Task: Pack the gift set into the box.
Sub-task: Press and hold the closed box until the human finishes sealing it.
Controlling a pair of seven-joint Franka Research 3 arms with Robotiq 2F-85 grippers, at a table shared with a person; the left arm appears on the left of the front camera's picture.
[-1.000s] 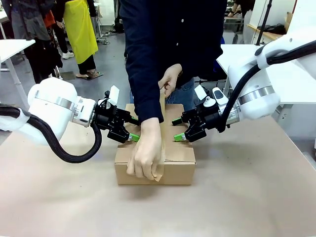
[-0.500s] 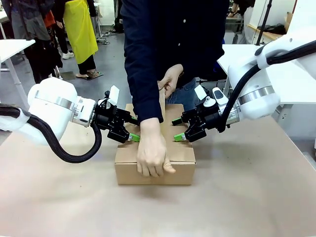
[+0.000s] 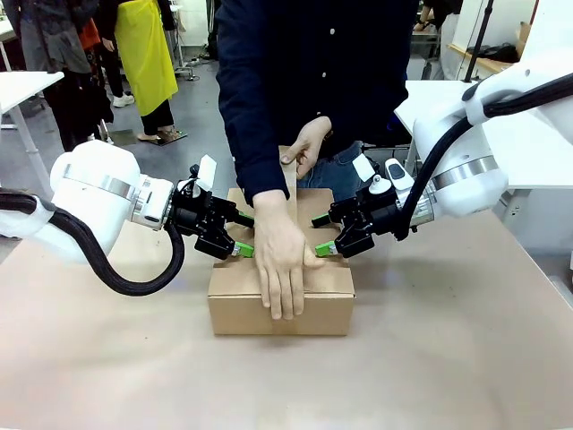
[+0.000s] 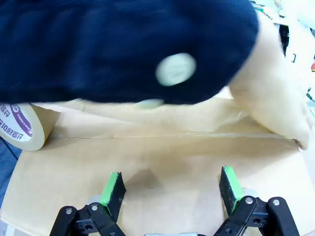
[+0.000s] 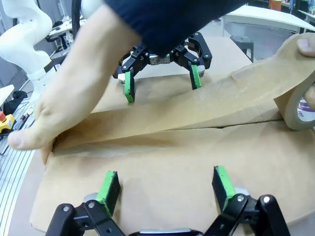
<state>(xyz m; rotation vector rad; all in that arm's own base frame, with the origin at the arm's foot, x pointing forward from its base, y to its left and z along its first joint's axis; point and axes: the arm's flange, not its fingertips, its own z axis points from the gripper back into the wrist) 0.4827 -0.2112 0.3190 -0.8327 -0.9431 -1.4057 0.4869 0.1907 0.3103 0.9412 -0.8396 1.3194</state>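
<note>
Box (image 3: 281, 291): sat mid-table, flaps closed. Hand (image 3: 281, 265) smoothed tape (image 5: 206, 103) along seam; roll (image 5: 301, 105) apparently held behind. 2 grippers, left (image 3: 240, 250) and right (image 3: 324, 248), spread open, pressing flaps.

Person's hand (image 3: 279, 260) across box (image 3: 322, 309) top

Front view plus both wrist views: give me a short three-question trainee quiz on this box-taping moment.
1. True or false: both tools rest open on the box.
2. What is the hand pressing along the seam? A) string B) brown tape C) a label
3. The person's other hand holds the tape ____.

Key: 1 true; 2 B; 3 roll.
</note>
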